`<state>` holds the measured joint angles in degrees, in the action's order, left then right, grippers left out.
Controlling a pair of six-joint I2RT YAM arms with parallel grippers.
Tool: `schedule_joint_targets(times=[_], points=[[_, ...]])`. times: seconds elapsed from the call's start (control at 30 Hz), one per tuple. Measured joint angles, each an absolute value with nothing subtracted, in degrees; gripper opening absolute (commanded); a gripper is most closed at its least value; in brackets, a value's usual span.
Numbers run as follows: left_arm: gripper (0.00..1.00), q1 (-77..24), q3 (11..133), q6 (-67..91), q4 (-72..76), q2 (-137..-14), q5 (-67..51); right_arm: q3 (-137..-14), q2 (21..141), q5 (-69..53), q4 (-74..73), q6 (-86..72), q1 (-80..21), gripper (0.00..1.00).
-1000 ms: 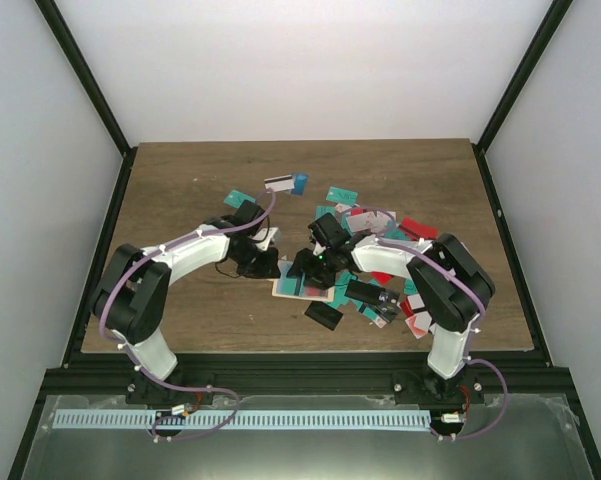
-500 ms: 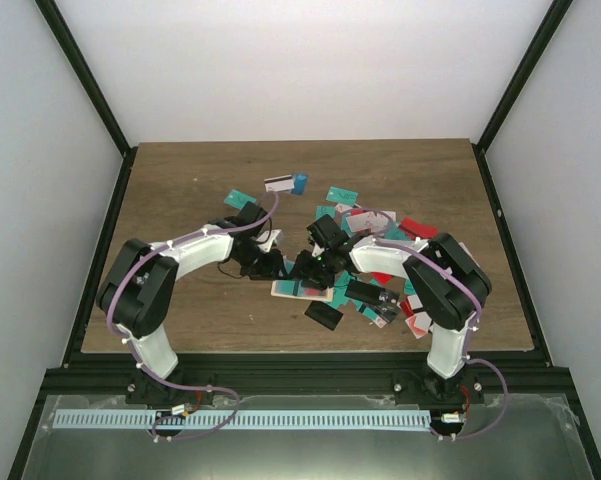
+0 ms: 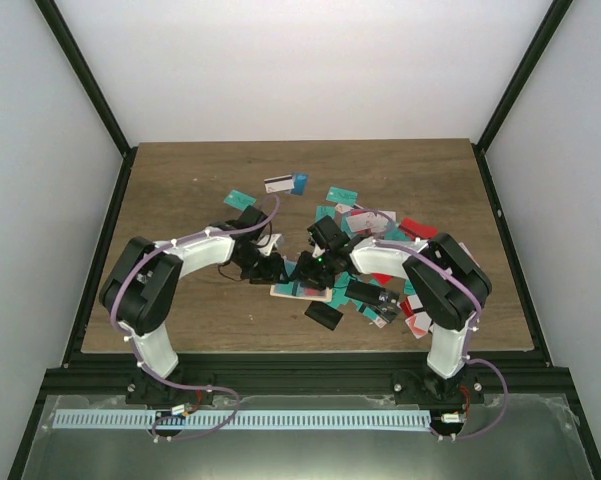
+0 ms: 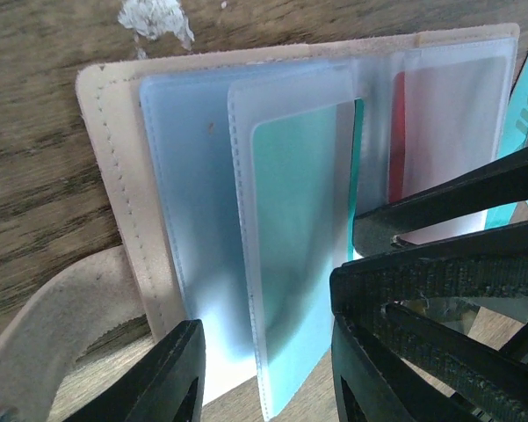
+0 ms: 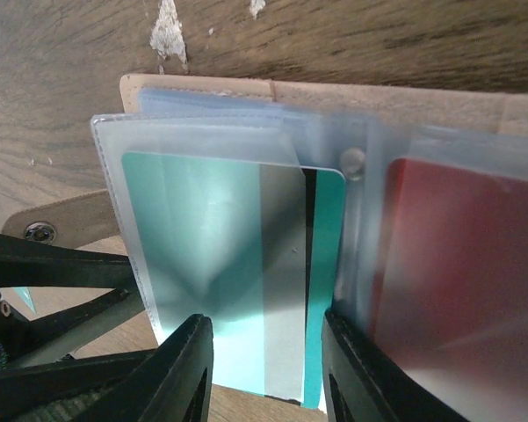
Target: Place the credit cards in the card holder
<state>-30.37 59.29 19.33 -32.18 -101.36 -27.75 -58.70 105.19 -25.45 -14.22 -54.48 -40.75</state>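
The teal plastic credit card (image 5: 220,264) is found half-seated in the tan folding card holder (image 5: 378,92), long axis toward the right gripper (image 5: 264,330) (jaws parted, nothing clamped).

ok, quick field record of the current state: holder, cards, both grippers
card holder: open on the table, clear sleeves fanned out
teal card: partly under one sleeve, striped edge outside it
red card: inside a neighbouring sleeve
loose cards: scattered on the right side of the holder
left gripper: jaws apart over the sleeves, nothing held
right gripper: jaws apart over the teal card, no grip visible
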Motion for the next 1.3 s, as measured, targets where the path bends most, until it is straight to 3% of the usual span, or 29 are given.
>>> schedule_joint_targets(times=[0.37, 0.7, 0.9, 1.0, 1.13, 1.3], points=[[0.35, -30.28, 58.63, 20.05, -30.89, -102.08, -29.56, -58.13, 105.16, -25.58, -13.32, -54.52, -40.69, 0.34], [0.22, -30.02, 57.93, 21.76, -28.99, -103.07, -31.64, -58.00, 105.12, -25.54, -13.26, -54.89, -40.69, 0.34], [0.21, -30.09, 57.34, 22.81, -27.51, -103.15, -32.40, -57.98, 105.06, -25.50, -13.26, -54.98, -40.69, 0.33], [0.15, -30.09, 56.97, 23.42, -26.83, -103.24, -32.99, -57.93, 104.99, -25.50, -13.21, -55.07, -40.69, 0.33], [0.05, -30.06, 56.86, 23.90, -26.13, -103.50, -34.30, -57.82, 104.84, -25.50, -13.10, -55.07, -40.69, 0.37], [0.04, -30.06, 56.93, 24.16, -25.76, -103.33, -35.73, -57.17, 103.59, -25.47, -13.32, -54.89, -40.47, 0.42]])
